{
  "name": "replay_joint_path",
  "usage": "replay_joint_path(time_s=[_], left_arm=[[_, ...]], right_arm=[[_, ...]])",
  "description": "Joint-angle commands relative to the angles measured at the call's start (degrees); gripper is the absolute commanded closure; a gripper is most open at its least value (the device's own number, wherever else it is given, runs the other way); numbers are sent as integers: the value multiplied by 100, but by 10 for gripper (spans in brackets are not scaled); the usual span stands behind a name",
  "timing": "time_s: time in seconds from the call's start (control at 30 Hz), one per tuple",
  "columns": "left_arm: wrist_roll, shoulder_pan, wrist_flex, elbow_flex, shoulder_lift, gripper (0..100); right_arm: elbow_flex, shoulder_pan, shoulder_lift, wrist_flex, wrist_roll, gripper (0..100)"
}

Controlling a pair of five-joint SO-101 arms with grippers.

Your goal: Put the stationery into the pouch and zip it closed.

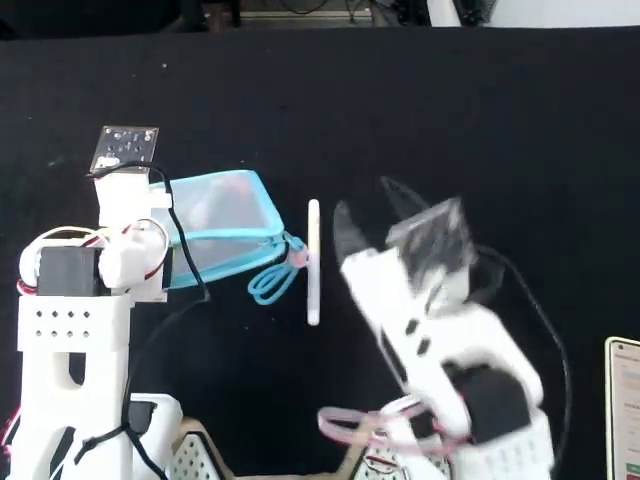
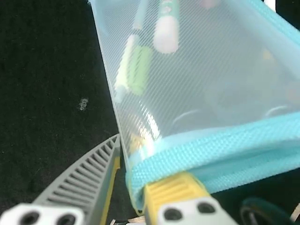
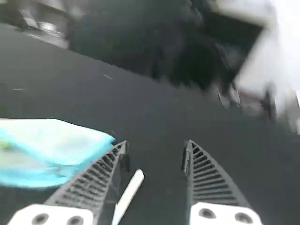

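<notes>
High view: my left fingers (image 2: 105,161) clamp the pouch (image 1: 225,225) edge; my right fingers (image 3: 98,178) spread apart near what may be a white pen (image 1: 313,262).

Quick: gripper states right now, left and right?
Left gripper: shut on the pouch, at its edge.
Right gripper: open, holding nothing; the white pen lies loose nearby.

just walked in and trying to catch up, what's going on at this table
The left gripper is clamped on the teal edge of the mesh pouch, holding it at the black table. A green marker and some other stationery are already inside. The right gripper is open, close to a white stick that lies on the table just past the pouch's looped end and has not been picked up.
</notes>
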Motion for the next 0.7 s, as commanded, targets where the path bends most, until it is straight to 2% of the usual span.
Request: replay_joint_path(time_s=[0.0, 0.37, 0.47, 0.67], left_arm=[[44, 40, -9, 13, 9, 968], [44, 40, 9, 13, 9, 968], [44, 40, 9, 13, 9, 968], [44, 40, 18, 13, 9, 968]], right_arm=[[-277, 527, 1464, -220, -932, 815], [-277, 501, 4760, -1846, -2084, 815], [-286, 273, 5455, -2497, -2532, 815], [-295, 18, 6510, -3851, -2611, 815]])
